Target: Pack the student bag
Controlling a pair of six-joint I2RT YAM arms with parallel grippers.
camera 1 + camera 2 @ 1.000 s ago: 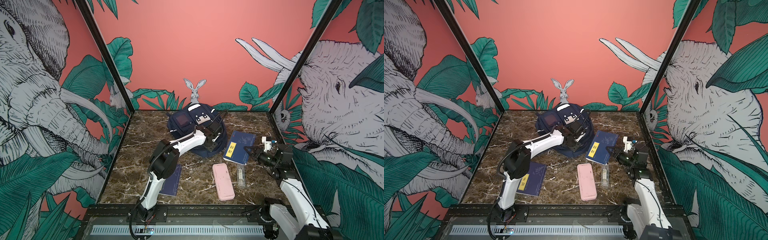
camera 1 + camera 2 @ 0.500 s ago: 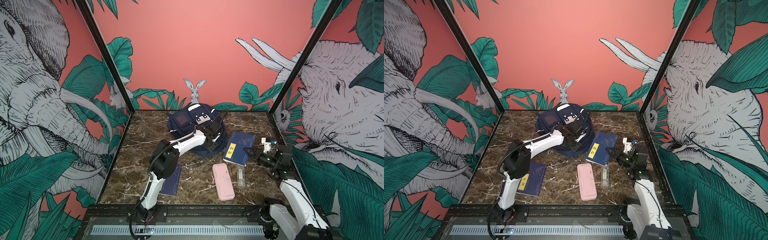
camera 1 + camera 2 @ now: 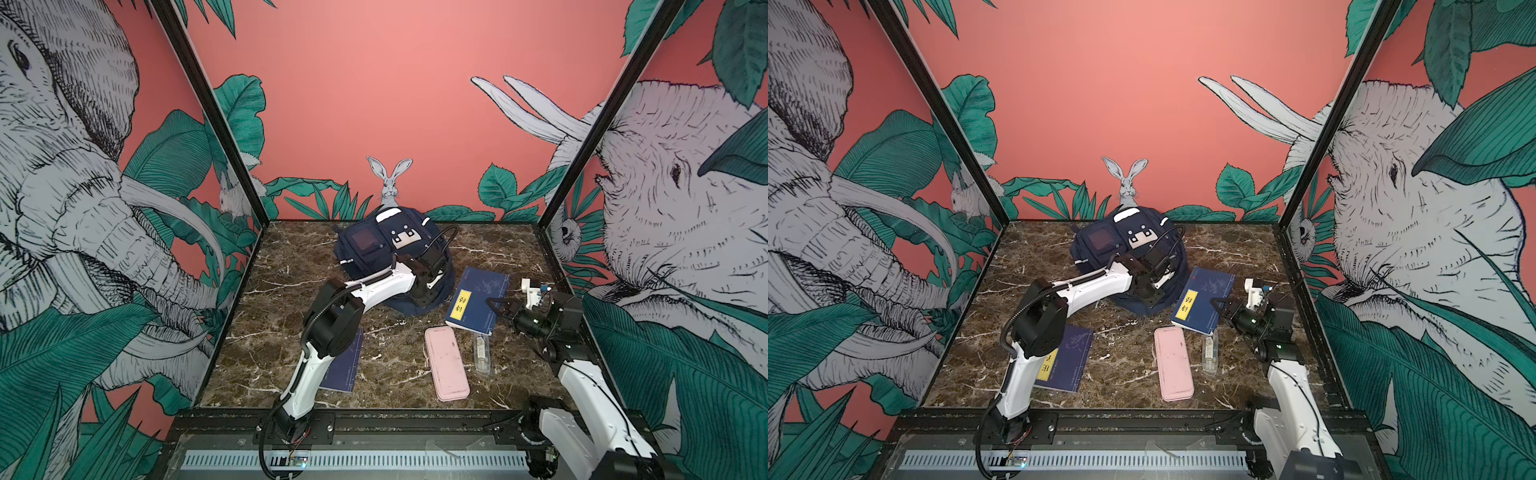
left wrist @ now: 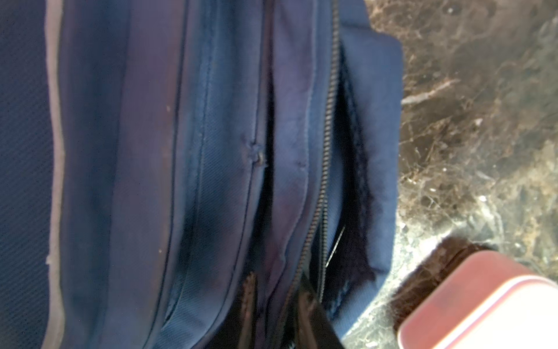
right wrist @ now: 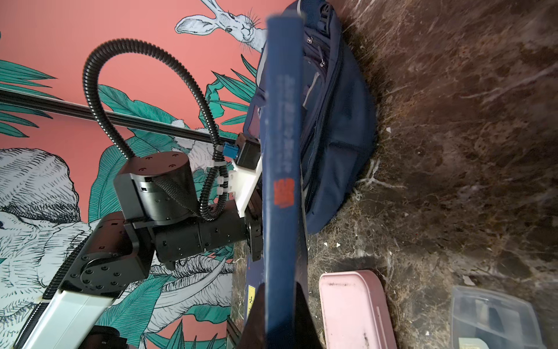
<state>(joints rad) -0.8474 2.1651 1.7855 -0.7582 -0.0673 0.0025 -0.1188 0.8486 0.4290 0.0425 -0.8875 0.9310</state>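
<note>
Left of the bag [image 3: 365, 253] the surface [image 3: 297, 259] lies bare; in front of it a pink case [image 3: 446, 363], clear box [image 3: 482, 353] and book [image 3: 478, 299] crowd the way; the left arm [image 3: 376, 291] crosses its front

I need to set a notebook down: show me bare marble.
Bare marble lies between the student bag and the left wall, and in the back right corner behind the right book. A narrower strip runs between the left book and the pink case. Crowded: pink case, clear box and right book.
</note>
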